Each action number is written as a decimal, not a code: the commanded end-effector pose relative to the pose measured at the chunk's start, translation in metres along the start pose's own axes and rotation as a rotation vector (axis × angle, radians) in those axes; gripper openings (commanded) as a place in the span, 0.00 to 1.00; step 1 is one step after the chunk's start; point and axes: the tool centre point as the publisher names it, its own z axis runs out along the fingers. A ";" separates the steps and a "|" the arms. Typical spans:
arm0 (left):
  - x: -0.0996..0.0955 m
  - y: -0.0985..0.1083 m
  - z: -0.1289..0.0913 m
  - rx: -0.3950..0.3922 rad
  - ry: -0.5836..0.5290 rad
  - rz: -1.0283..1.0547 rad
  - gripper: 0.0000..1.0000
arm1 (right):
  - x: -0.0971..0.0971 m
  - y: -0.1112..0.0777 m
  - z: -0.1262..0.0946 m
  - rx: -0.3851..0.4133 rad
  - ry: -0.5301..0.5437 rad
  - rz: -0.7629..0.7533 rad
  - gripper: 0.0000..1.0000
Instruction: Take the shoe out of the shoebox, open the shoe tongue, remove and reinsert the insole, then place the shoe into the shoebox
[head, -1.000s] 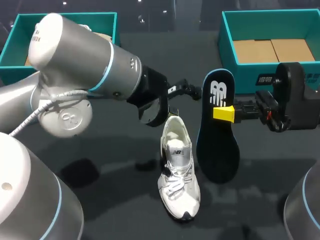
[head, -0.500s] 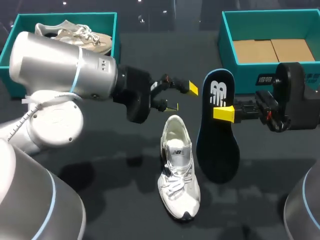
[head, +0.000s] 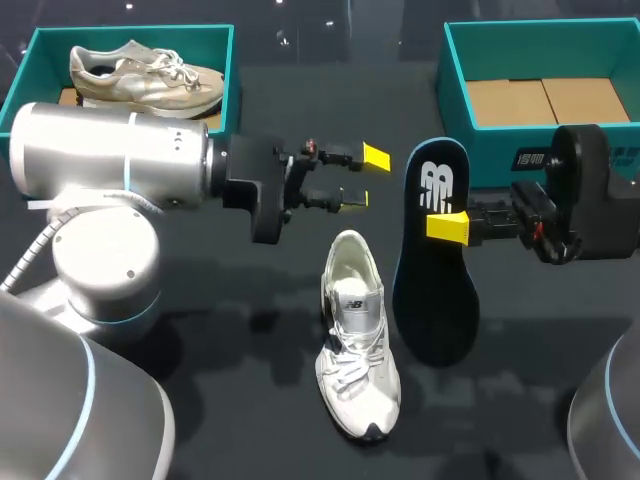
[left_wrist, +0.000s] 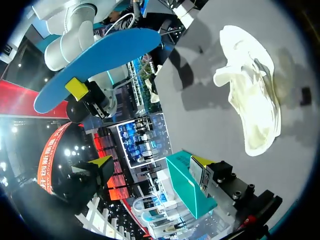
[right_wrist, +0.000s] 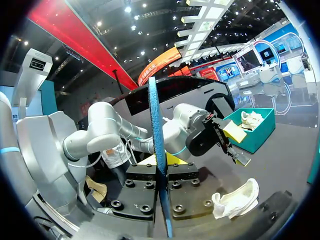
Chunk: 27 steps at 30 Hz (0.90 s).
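Observation:
A white shoe (head: 357, 335) lies on the dark table, toe toward me, with its opening empty. The dark blue insole (head: 435, 262) hangs upright beside it to the right, and my right gripper (head: 447, 227) is shut on its middle. In the right wrist view the insole (right_wrist: 154, 125) shows edge-on between the fingers, with the shoe (right_wrist: 237, 200) below. My left gripper (head: 364, 176) hovers open above the shoe's heel, pointing at the insole and holding nothing. From the left wrist view its fingertips (left_wrist: 102, 162) stand wide apart, with the insole (left_wrist: 100, 55) and the shoe (left_wrist: 252, 90) ahead.
A teal shoebox (head: 30, 60) at the back left holds a second, beige shoe (head: 145, 72). Another teal shoebox (head: 455, 70) with a cardboard floor stands at the back right, behind the right gripper.
My left arm has swung up and away from the shoe's heel and levelled out, so its open gripper now points right toward the insole. The right arm, insole and shoe have not moved.

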 end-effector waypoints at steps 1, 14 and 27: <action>0.003 -0.001 -0.004 -0.013 -0.054 -0.040 1.00 | 0.001 -0.001 0.001 0.000 -0.004 0.001 0.00; -0.009 0.006 -0.033 -0.105 -0.060 -0.076 1.00 | -0.107 0.019 0.004 0.002 0.041 0.311 0.00; -0.009 0.006 -0.033 -0.105 -0.060 -0.076 1.00 | -0.124 0.015 0.000 -0.061 0.050 0.350 0.00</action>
